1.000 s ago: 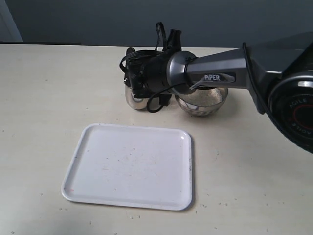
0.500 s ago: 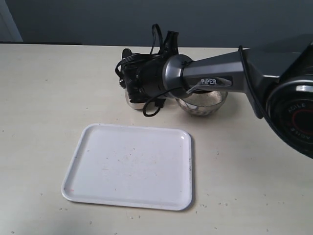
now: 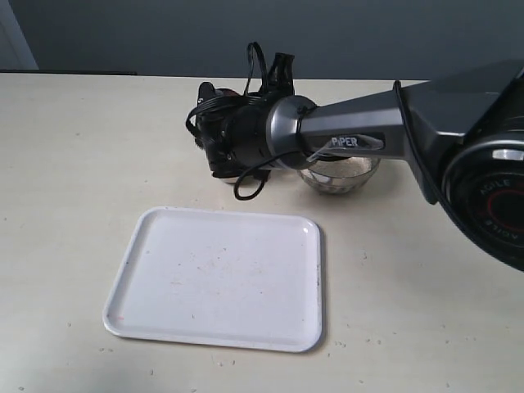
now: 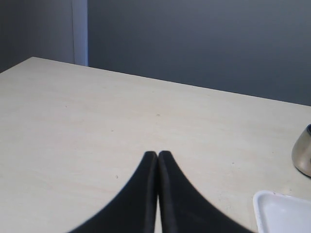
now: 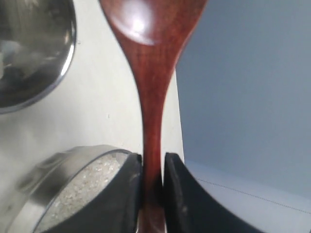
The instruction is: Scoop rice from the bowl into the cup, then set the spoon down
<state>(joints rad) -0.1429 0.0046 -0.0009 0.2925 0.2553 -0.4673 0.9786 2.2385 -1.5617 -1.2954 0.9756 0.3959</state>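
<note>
Between the fingers [image 5: 127, 194] of my right gripper [image 5: 153, 162] the spoon [image 5: 151, 97] sits clamped by its handle. Its oval end reaches beyond the tips near the cup [image 5: 29, 29], and the bowl [image 5: 43, 184] of rice [image 5: 82, 189] is just beside one finger. My left gripper [image 4: 158, 156] is closed.

A white rectangular plastic tray [image 3: 214, 278] with rounded corners and a low raised rim lies flat on the pale beige matte worktop [image 3: 74, 147], well clear of the worktop's far edge and a little left of its middle. Faint dark specks and scuffs mark the tray's floor. Behind the far edge stands a dark grey-blue wall [image 3: 147, 37], with a paler vertical strip [image 3: 16, 37] at the far left corner.
</note>
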